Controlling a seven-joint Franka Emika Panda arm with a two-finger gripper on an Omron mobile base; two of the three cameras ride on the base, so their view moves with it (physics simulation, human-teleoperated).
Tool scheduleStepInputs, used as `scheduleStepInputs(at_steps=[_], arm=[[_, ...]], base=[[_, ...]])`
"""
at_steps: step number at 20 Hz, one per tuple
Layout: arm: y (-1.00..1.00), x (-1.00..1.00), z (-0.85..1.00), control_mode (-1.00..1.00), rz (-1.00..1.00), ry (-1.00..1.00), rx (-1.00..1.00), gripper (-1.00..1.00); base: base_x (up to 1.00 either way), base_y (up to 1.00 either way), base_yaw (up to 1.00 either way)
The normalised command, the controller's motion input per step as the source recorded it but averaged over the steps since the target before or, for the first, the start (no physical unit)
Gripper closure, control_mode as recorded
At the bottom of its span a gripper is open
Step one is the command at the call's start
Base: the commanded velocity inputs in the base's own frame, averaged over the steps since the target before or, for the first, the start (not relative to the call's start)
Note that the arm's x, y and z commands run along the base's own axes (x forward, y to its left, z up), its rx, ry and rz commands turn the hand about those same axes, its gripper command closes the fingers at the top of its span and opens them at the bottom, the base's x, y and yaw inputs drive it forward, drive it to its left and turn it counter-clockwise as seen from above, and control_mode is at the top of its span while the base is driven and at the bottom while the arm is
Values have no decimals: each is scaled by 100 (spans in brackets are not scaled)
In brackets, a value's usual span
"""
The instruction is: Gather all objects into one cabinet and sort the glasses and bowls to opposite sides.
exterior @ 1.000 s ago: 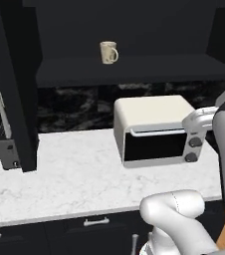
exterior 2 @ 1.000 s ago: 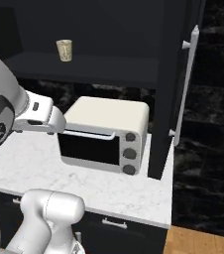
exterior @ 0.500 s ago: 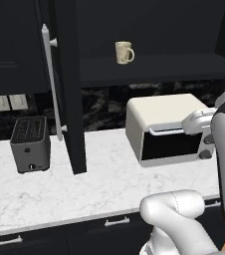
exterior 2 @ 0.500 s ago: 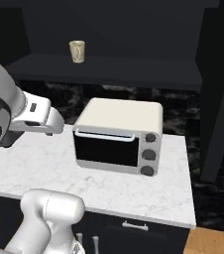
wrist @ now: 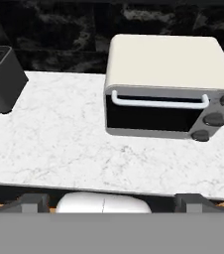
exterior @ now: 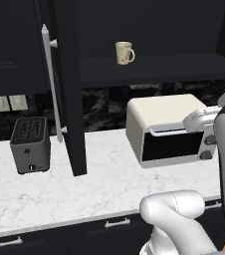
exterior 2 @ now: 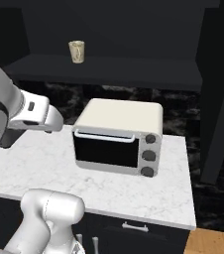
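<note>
A: Ok, gripper (wrist: 112, 201)?
B: Jaws wide apart, nothing btwn them, hanging over counter (wrist: 59, 144) edge.
A: Next back?
B: Cream oven (wrist: 168, 87) on counter, black toaster (exterior: 30, 144) well to its left.
A: Cup?
B: Cup (exterior: 125, 52) upright on shelf (exterior: 149, 69) of cabinet (exterior 2: 134, 30), above oven. Door (exterior: 67, 84) swung open.

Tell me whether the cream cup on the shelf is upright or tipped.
Upright: the cup stands on its base on the cabinet shelf, mouth facing up.
</note>
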Motion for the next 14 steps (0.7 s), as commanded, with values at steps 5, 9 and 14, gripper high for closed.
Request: scheduleStepInputs(at_steps=[5,9,14], arm=[[0,6,70,-100,12,-40,2,-100],[0,36,59,-100,16,-37,4,-100],[0,68,19,-100,16,-32,2,-100]], base=[[0,0,0],[0,0,0],[0,0,0]])
